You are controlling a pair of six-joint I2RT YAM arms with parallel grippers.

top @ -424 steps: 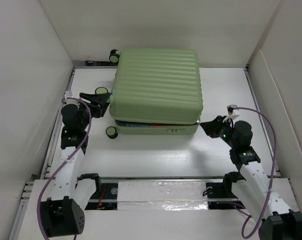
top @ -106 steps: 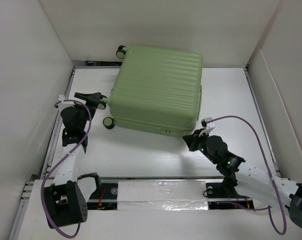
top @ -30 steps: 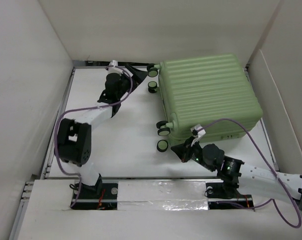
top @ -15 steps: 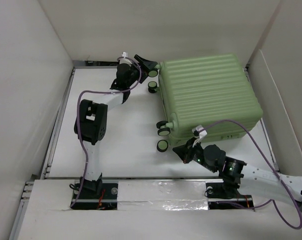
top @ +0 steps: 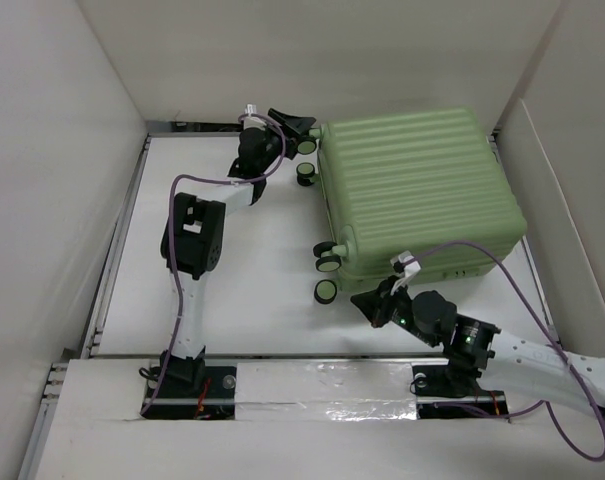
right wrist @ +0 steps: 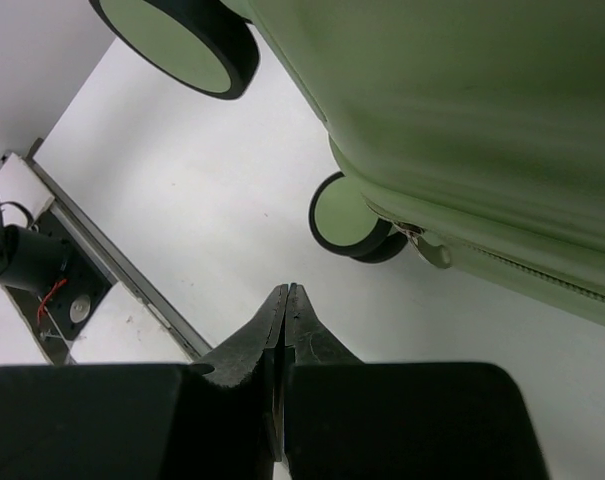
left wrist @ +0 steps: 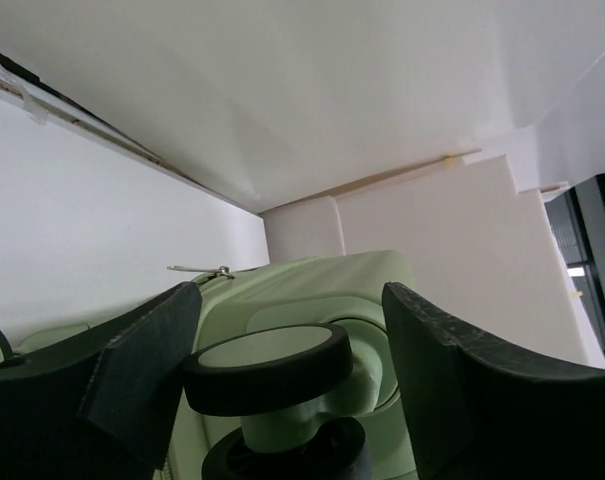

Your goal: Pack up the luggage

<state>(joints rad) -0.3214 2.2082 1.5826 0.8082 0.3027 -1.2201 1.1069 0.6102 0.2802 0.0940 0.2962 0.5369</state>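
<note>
The luggage [top: 422,190] lies shut and flat at the back right, pale green and ribbed, its caster wheels pointing left. My left gripper [top: 297,128] reaches to the far left corner, where a black-rimmed caster wheel [left wrist: 267,370] sits between its fingers [left wrist: 142,370]. The jaws stand apart on either side of the wheel, with a gap on the right side. My right gripper [top: 367,300] is shut, empty, low over the table by the luggage's [right wrist: 462,110] near left corner. Its tips [right wrist: 287,290] point at the near wheel [right wrist: 347,218], a little short of it.
White walls box in the table [top: 252,270] at the back and both sides; a slanted white panel [top: 557,220] stands close to the luggage's right side. A metal rail [top: 312,357] runs along the near edge. A zipper pull [right wrist: 432,250] hangs beside the near wheel.
My left gripper has moved right along the back wall onto the far caster wheel, and its jaws have widened around it. The right gripper has drawn back slightly. The luggage has moved right and turned.
</note>
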